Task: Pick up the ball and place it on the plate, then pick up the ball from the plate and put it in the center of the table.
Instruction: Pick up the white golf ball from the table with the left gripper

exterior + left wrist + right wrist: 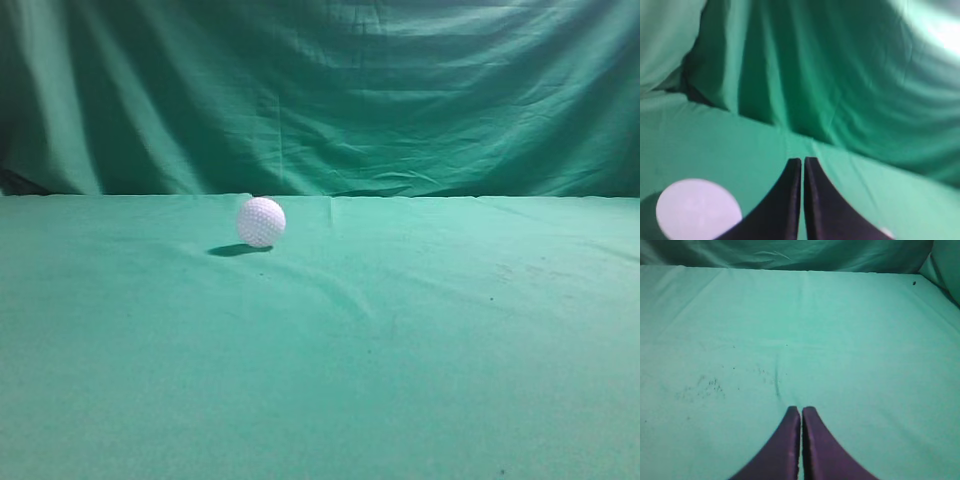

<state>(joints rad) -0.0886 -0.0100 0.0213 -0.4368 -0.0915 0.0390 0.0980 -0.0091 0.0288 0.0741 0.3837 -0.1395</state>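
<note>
The white dimpled ball (261,222) rests on the green table (400,340), left of centre and near the back edge, with its shadow to its left. No plate shows in the exterior view. My left gripper (803,161) is shut and empty. A blurred round white shape (695,210) lies low to its left; I cannot tell whether it is the ball or the plate. My right gripper (801,410) is shut and empty over bare cloth (840,340). Neither gripper shows in the exterior view.
The darker green backdrop cloth (330,90) hangs behind the table's back edge and fills the upper left wrist view (840,75). A small white spot (885,232) sits at the lower edge right of the left jaws. Faint dark specks (705,385) mark the cloth.
</note>
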